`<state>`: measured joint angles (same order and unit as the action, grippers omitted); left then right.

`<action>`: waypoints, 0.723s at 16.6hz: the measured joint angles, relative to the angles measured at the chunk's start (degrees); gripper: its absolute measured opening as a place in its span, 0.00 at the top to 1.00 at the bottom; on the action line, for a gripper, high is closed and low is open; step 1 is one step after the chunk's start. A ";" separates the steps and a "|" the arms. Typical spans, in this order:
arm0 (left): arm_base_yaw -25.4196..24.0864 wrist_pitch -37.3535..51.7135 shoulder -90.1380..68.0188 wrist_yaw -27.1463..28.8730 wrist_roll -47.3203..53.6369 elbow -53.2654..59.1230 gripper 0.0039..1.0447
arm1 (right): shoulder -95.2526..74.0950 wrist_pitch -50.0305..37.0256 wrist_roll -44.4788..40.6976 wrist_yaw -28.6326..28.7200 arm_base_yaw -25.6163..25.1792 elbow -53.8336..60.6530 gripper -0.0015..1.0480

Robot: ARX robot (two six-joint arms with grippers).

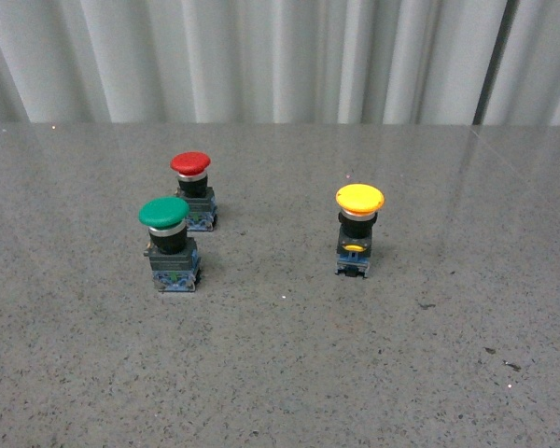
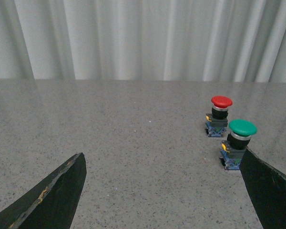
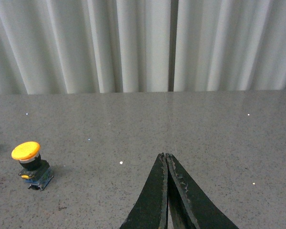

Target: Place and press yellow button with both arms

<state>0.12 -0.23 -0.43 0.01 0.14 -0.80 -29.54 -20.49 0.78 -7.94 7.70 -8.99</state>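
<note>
From my front camera I see no container of any kind, only three push-buttons standing upright on a grey speckled stone-look table with a faint gloss. The yellow button stands alone toward the right of centre, its smooth domed mushroom cap over a silver collar, a black body with a yellow tab, and a blue-grey base flat on the surface. Well apart from it on the left stand the green button and, just behind it and slightly right, the red button, the pair close together but not touching as far as I can tell. Neither arm shows in the front view. Through the left wrist camera I see the left gripper with its dark tapered fingers spread wide and nothing between them; the green button sits just beside the tip of one finger, the red one beyond it. Through the right wrist camera the right gripper has its black, scuffed fingers pressed together to a point, holding nothing, and the yellow button rests off to one side, apart from it. A pleated pale curtain hangs behind the table's far edge, and open tabletop surrounds the yellow button on all sides.
</note>
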 joint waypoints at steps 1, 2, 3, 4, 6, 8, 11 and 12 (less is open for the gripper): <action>0.00 0.00 0.00 0.00 0.00 0.00 0.06 | 1.62 0.37 -0.04 0.85 -0.81 0.96 0.98; 0.00 0.00 0.00 0.00 0.00 0.00 0.06 | 2.80 0.85 -0.20 1.70 -1.60 1.81 0.98; 0.00 0.00 0.00 0.00 0.00 0.00 0.06 | 4.28 1.84 -0.35 5.95 -4.87 2.71 0.98; 0.00 0.00 0.00 0.02 0.00 0.00 0.06 | 5.73 2.45 -0.37 7.15 -7.93 3.65 0.98; 0.00 0.00 0.00 0.00 0.00 0.00 0.06 | 8.37 3.45 -0.39 7.96 -7.63 4.74 0.98; 0.00 0.00 0.00 0.02 0.00 0.00 0.06 | 10.54 5.05 -0.39 7.96 -7.72 5.77 0.98; 0.00 0.00 0.00 0.00 0.00 0.00 0.06 | 13.64 6.86 -0.39 7.96 -7.72 6.54 0.98; 0.00 0.00 0.00 0.00 0.00 0.00 0.06 | 14.60 7.72 -0.39 7.96 -7.72 6.88 0.98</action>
<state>0.12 -0.23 -0.43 0.01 0.14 -0.80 -14.94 -12.78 0.38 0.01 -0.01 -2.11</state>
